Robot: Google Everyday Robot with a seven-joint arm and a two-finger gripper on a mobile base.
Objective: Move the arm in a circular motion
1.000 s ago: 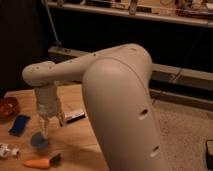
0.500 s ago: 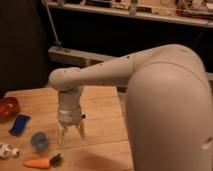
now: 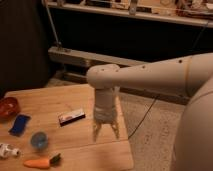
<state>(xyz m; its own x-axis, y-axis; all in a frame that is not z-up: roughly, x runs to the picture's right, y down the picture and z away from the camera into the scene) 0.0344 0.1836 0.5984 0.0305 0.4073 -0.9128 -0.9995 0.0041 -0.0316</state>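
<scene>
**Arm swings right, end effector now over the surface's right edge**

Compared with half a second ago, the arm (image 3: pixel 150 75) has carried its wrist further toward the right of the frame, so the end effector (image 3: pixel 106 132) now hangs over the right part of the wooden surface (image 3: pixel 75 102) rather than its middle. From the bulky off-white segment filling the right edge of the frame, a long tubular link runs leftward and slightly down to a rounded elbow at centre; from there the wrist drops straight down. Its two narrow white fingers (image 3: pixel 97 133) point downward and stand spread apart, holding nothing, their tips well above the wood near the lower centre.

Left of the wrist lies a small dark rectangular block (image 3: pixel 71 116) with a pale edge. Farther left sit a blue flat object (image 3: pixel 19 124), a red bowl (image 3: pixel 8 107) at the left edge, and a bluish round item (image 3: pixel 39 140). An orange carrot (image 3: pixel 42 161) lies at the lower left, with a small white object (image 3: pixel 7 150) beside the frame's edge. Metal shelving (image 3: pixel 130 12) crosses the dark background at the top.
</scene>
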